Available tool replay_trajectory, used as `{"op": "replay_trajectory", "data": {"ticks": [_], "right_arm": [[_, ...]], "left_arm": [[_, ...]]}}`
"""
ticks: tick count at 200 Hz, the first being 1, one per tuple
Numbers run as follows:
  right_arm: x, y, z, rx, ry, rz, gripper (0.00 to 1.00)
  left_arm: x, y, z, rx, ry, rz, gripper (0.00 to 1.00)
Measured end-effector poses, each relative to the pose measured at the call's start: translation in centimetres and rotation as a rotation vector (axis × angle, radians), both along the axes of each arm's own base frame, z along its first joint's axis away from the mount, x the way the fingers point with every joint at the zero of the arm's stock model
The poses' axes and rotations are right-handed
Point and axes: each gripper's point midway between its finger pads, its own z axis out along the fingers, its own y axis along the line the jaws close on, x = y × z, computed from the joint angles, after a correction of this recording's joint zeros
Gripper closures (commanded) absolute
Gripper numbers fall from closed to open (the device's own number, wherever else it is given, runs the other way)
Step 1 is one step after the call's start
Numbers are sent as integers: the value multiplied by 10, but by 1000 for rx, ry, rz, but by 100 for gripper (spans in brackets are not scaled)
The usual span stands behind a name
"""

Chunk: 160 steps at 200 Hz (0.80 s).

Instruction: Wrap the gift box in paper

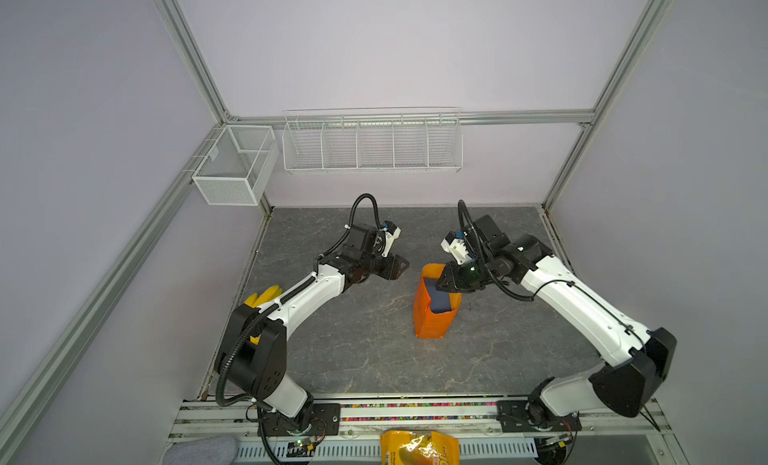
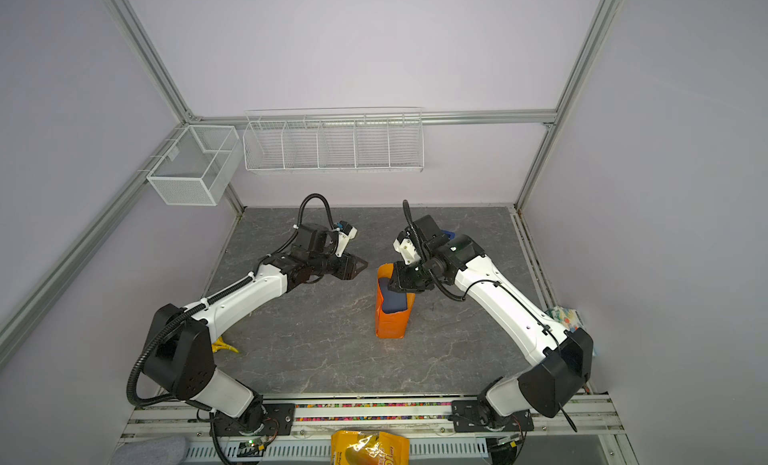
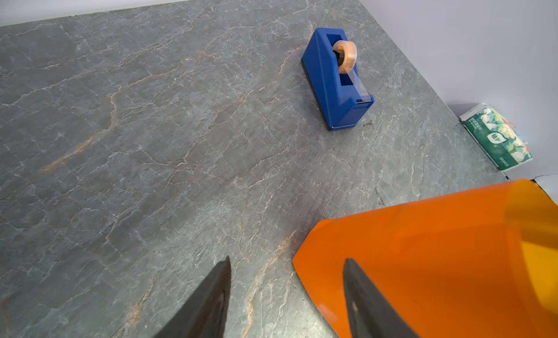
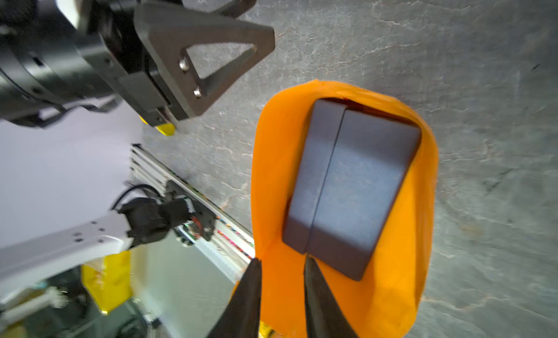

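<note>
Here we are over the grey marbled table [image 1: 353,359], which fills the lower half of both top views, with the long wire basket [image 1: 372,145] and the mesh basket [image 1: 232,168] on the walls above it. Just right of centre stands the paper [image 1: 432,321], curled into an upright, open-topped orange sleeve, and down inside it we spot the gift box [image 1: 439,301], only its upper part showing from up here. The right wrist view gives us what the top views can't: two dark faces of the box, with orange wall all round it. There the right gripper [image 4: 282,259] is narrowed to a slim gap, both fingers over the sleeve. The left gripper [image 1: 401,265] hangs left of the sleeve, well apart from it, jaws moderately wide around nothing. Its wrist view shows the blue tape dispenser [image 3: 332,89] whole, upper right of frame, where a top view catches only a blue sliver behind the right arm. It also shows the tissue pack [image 3: 498,137] against the wall. The bananas [image 1: 264,296] peek out beside the left arm.
</note>
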Motion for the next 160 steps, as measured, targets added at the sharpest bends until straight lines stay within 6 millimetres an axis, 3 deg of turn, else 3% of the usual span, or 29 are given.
{"op": "replay_trajectory", "data": {"ticks": [50,94,124,160], "right_arm": [[6,8,-37,-200,15,42,87],[15,12,-61,-289,18,45,91],[21,11,-88,-340,23,39,93],[23,15,-89,-314,-3,35,93]], "left_arm": [[-3,2,0,-8,1,8,42],[-3,5,-2,-7,4,13,42],[-3,7,-1,-9,3,16,42],[-1,9,-1,-10,4,21,42]]}}
